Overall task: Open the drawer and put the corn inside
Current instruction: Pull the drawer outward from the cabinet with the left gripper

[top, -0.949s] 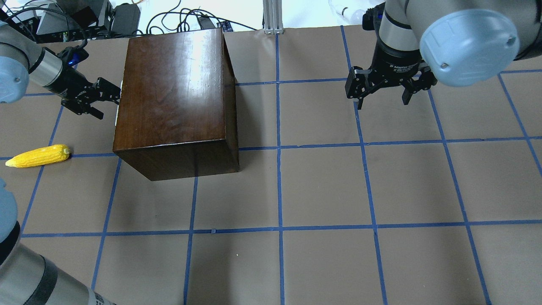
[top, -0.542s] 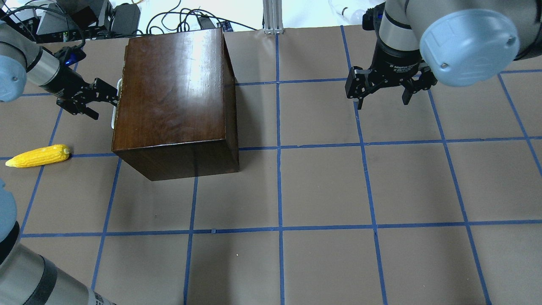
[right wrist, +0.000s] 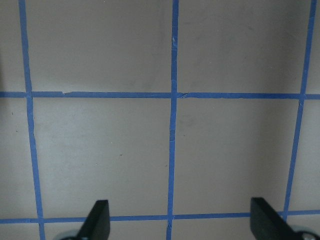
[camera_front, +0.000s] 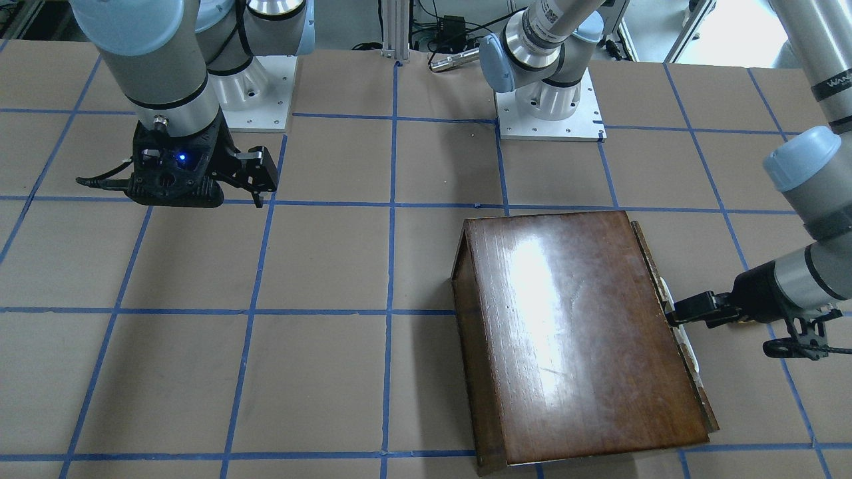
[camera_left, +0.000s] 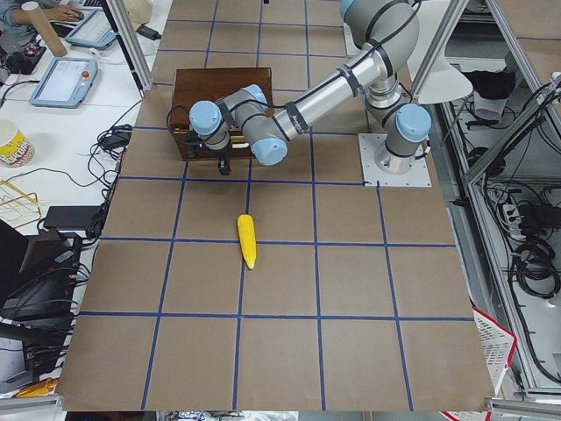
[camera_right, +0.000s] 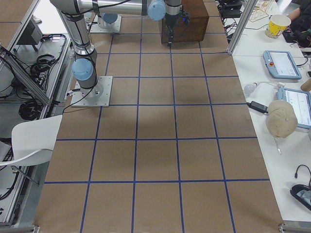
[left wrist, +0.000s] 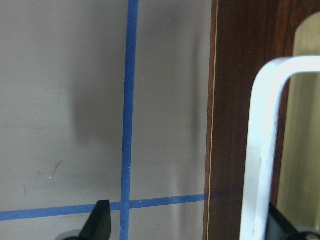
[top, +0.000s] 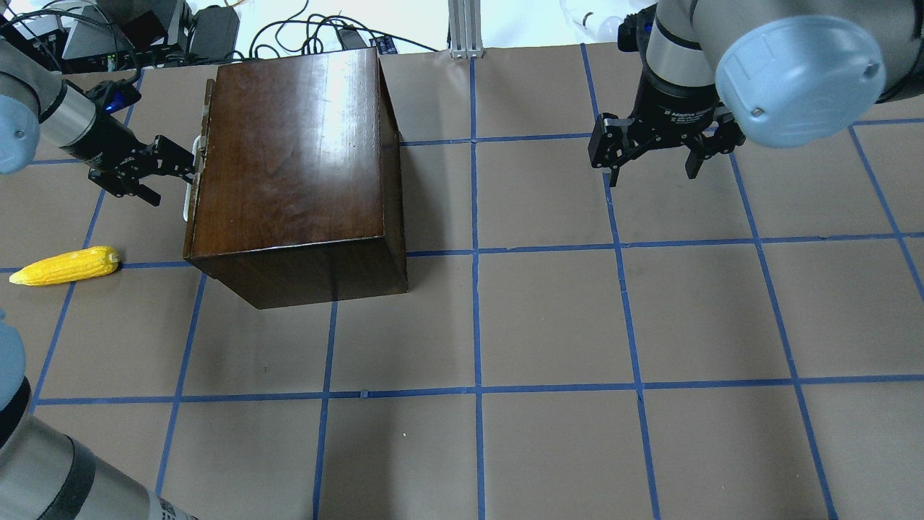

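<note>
Jaws, left gripper (top: 170, 179): standing apart, one finger (left wrist: 287, 231) hooking behind the white handle (left wrist: 262, 150).
Jaws, right gripper (top: 653, 173): gaping empty, hanging far from the box (top: 289, 144).
Drawer (top: 206, 108): showing barely ajar; opening seemingly underway.
Corn (top: 65, 266): lying on the table (top: 548, 318), off the box's drawer side.
Next: calling for a straight outward pull.

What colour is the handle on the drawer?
White. The handle shows best in the left wrist view, against the dark-brown drawer.
</note>
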`<act>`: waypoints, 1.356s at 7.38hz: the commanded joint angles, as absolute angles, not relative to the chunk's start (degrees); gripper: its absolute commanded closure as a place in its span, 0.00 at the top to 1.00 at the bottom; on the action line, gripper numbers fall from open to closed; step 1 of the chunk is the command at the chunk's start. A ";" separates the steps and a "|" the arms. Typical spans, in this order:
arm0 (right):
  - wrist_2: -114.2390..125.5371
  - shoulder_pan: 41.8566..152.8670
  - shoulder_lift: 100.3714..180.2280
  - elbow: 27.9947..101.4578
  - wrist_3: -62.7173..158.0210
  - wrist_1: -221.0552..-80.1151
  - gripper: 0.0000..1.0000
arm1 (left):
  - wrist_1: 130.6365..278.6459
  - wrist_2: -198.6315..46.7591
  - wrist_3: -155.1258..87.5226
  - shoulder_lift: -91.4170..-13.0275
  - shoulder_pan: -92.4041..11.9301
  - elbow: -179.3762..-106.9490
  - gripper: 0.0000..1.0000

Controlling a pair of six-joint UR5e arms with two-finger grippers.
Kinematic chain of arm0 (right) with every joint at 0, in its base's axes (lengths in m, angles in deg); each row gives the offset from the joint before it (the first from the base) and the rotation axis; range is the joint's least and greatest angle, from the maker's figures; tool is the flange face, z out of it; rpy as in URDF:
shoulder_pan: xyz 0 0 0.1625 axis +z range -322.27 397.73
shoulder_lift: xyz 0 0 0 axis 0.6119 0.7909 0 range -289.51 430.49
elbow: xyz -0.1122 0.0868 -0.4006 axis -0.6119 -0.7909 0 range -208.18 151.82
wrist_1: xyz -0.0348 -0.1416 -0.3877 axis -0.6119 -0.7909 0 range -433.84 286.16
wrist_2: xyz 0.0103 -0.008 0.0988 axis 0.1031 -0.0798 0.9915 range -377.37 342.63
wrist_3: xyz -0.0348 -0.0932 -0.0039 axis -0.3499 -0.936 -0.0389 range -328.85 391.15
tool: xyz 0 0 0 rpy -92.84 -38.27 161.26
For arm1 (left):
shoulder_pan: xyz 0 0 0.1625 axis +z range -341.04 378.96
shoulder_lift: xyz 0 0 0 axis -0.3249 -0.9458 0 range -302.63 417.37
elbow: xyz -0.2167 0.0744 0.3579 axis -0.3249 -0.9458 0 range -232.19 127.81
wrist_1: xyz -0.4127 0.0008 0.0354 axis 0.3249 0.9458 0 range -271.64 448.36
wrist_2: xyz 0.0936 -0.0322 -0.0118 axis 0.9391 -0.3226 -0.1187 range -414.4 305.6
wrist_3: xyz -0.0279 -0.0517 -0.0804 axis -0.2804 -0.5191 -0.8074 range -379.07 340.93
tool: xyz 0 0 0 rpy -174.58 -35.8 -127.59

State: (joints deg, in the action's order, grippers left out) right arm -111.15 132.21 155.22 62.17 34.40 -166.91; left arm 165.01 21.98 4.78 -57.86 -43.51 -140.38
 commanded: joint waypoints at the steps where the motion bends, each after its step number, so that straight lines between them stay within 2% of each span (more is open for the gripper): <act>1: -111.24 132.21 155.22 62.17 34.40 -166.91 1.00 | 165.09 22.76 4.83 -57.76 -43.27 -140.17 0.99; 10: -111.24 132.21 155.22 62.17 34.40 -166.91 1.00 | 165.18 25.58 5.36 -57.76 -40.37 -140.17 0.99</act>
